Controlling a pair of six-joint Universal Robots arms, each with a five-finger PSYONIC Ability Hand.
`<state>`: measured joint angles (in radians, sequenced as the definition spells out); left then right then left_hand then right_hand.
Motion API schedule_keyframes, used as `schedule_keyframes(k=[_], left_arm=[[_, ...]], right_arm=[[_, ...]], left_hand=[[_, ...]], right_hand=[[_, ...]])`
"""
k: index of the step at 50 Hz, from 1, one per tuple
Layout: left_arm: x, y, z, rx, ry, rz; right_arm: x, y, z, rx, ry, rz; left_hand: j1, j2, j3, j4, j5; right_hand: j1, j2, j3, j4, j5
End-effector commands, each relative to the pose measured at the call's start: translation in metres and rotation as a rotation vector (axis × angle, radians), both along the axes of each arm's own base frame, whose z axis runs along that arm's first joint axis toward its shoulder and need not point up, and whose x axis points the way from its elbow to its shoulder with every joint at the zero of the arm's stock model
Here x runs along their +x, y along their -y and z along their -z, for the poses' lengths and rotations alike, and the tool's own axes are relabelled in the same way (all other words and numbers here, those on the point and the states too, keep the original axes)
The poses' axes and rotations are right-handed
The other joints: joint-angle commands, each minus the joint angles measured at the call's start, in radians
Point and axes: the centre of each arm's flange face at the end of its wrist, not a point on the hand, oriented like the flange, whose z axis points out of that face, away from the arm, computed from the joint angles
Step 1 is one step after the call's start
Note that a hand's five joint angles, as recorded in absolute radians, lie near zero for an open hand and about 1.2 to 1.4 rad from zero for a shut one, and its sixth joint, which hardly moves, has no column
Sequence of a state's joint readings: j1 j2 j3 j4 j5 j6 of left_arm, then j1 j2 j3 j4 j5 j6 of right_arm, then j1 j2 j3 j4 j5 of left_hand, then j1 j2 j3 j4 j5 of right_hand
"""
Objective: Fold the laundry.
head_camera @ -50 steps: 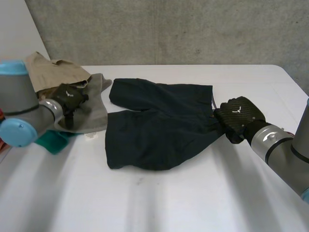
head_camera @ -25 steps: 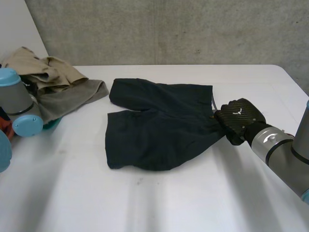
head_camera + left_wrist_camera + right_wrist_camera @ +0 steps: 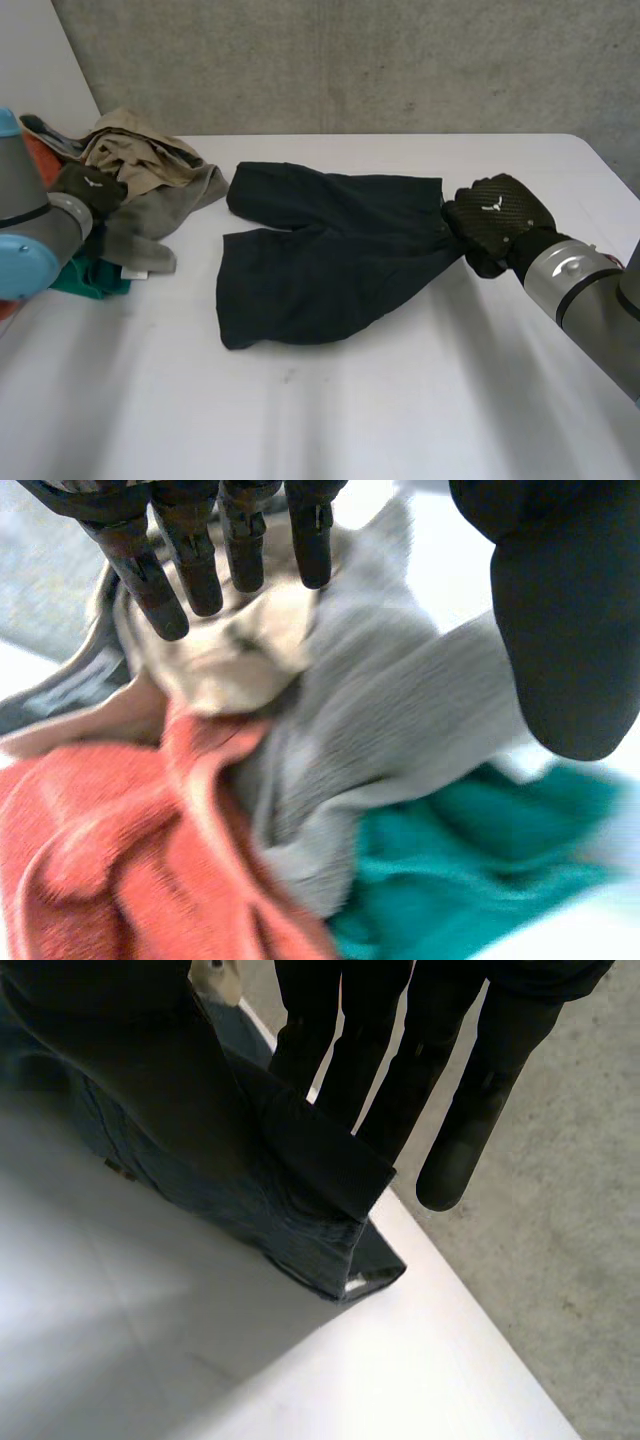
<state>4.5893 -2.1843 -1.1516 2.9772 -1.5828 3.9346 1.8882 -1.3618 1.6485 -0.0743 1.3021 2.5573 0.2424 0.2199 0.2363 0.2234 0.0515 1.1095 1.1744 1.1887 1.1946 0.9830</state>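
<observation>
Dark navy shorts (image 3: 320, 265) lie spread in the middle of the white table (image 3: 400, 400), legs toward the left. My right hand (image 3: 495, 230) is at their right-hand waistband edge, fingers curled and shut on the cloth. In the right wrist view the folded waistband (image 3: 300, 1160) sits against that hand's fingers (image 3: 440, 1050). My left hand (image 3: 88, 188) is open above a heap of laundry at the table's left. Its fingers (image 3: 200, 550) are straight above a beige garment (image 3: 240, 650), with the thumb (image 3: 570, 610) held apart from them.
The heap holds a beige garment (image 3: 140, 150), a grey cloth (image 3: 150, 225), a teal cloth (image 3: 90, 275) and an orange-red towel (image 3: 110, 850). A concrete wall (image 3: 350, 60) rises behind the table. The table's edge (image 3: 480, 1340) runs just past the waistband.
My left arm swung away from the heap and came back to its left side; the beige and grey cloths are bunched differently. My right hand has lifted slightly with the waistband.
</observation>
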Motion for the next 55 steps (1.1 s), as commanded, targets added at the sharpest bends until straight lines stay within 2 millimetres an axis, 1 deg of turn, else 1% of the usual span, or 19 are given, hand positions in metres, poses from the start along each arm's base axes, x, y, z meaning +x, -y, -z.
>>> schedule_keyframes(k=[1,4,5,9,11,13,22,23,27,28,31,35,36,38,42,43,47,51,55], left_arm=[[-0.028,-0.078,-0.022,0.106,-0.121,0.166],[-0.04,-0.099,-0.018,0.149,-0.173,0.196],[-0.048,-0.112,-0.012,0.187,-0.2,0.209],[-0.069,-0.142,0.004,0.26,-0.262,0.237],[-0.076,-0.15,0.01,0.276,-0.281,0.238],[-0.086,-0.155,0.023,0.284,-0.292,0.239],[-0.117,-0.143,0.046,0.181,-0.295,0.223],[-0.119,-0.143,0.048,0.181,-0.293,0.227],[-0.13,-0.146,0.051,0.192,-0.311,0.26],[-0.133,-0.148,0.049,0.195,-0.329,0.278],[-0.135,-0.149,0.042,0.19,-0.35,0.293],[-0.132,-0.154,0.02,0.152,-0.354,0.308],[-0.13,-0.159,0.01,0.141,-0.33,0.324],[-0.125,-0.17,0.005,0.16,-0.273,0.341],[-0.102,-0.202,0.007,0.297,-0.054,0.397],[-0.093,-0.213,0.007,0.345,0.02,0.429],[-0.078,-0.232,0.008,0.452,0.118,0.507],[-0.083,-0.236,0.003,0.435,0.083,0.538],[-0.094,-0.219,0.0,0.346,0.028,0.503]], right_arm=[[0.006,-0.005,-0.016,0.015,0.034,0.001],[0.007,-0.007,-0.02,0.031,0.056,0.013],[0.008,-0.007,-0.023,0.04,0.075,0.022],[0.01,-0.006,-0.027,0.074,0.129,0.052],[0.011,-0.006,-0.028,0.082,0.144,0.06],[0.012,-0.006,-0.028,0.092,0.163,0.074],[0.013,-0.006,-0.026,0.099,0.164,0.099],[0.013,-0.006,-0.026,0.097,0.164,0.1],[0.01,-0.007,-0.022,0.108,0.154,0.106],[0.009,-0.008,-0.02,0.116,0.151,0.109],[0.008,-0.009,-0.017,0.123,0.138,0.109],[0.002,-0.015,-0.006,0.138,0.038,0.09],[0.0,-0.017,-0.004,0.142,0.004,0.081],[-0.004,-0.022,0.003,0.154,-0.077,0.058],[-0.02,-0.044,0.025,0.223,-0.337,-0.056],[-0.028,-0.055,0.035,0.275,-0.446,-0.108],[-0.045,-0.072,0.048,0.368,-0.631,-0.208],[-0.042,-0.068,0.053,0.371,-0.59,-0.181],[-0.035,-0.058,0.053,0.344,-0.528,-0.133]], left_hand=[[-0.038,-0.015,-0.032,-0.019,-0.021],[0.003,0.026,0.009,0.022,0.019],[0.05,0.072,0.056,0.069,0.066],[0.068,0.09,0.074,0.087,0.084],[0.071,0.093,0.077,0.09,0.087],[0.071,0.093,0.077,0.09,0.087],[0.203,0.225,0.209,0.222,0.219],[0.255,0.278,0.261,0.274,0.272],[0.739,0.762,0.745,0.758,0.755],[1.092,1.114,1.098,1.111,1.108],[1.154,1.176,1.16,1.173,1.17],[1.154,1.176,1.16,1.173,1.17],[1.154,1.176,1.16,1.173,1.17],[1.154,1.176,1.16,1.173,1.17],[1.154,1.176,1.16,1.173,1.17],[1.154,1.176,1.16,1.173,1.17],[1.154,1.176,1.16,1.173,1.17],[1.154,1.176,1.16,1.173,1.17],[1.154,1.176,1.16,1.173,1.17]], right_hand=[[0.287,0.222,0.208,0.202,0.239],[0.287,0.222,0.208,0.202,0.239],[0.287,0.222,0.208,0.202,0.239],[0.287,0.222,0.208,0.202,0.239],[0.287,0.222,0.208,0.202,0.239],[0.287,0.222,0.208,0.202,0.239],[0.287,0.222,0.208,0.202,0.239],[0.287,0.222,0.208,0.202,0.239],[0.287,0.222,0.208,0.202,0.239],[0.287,0.222,0.208,0.202,0.239],[0.287,0.222,0.208,0.202,0.239],[0.287,0.222,0.208,0.202,0.239],[0.287,0.222,0.208,0.202,0.239],[0.287,0.222,0.208,0.202,0.239],[0.287,0.222,0.208,0.202,0.239],[0.287,0.222,0.208,0.202,0.239],[0.287,0.222,0.208,0.202,0.239],[0.287,0.222,0.208,0.202,0.239],[0.287,0.222,0.208,0.202,0.239]])
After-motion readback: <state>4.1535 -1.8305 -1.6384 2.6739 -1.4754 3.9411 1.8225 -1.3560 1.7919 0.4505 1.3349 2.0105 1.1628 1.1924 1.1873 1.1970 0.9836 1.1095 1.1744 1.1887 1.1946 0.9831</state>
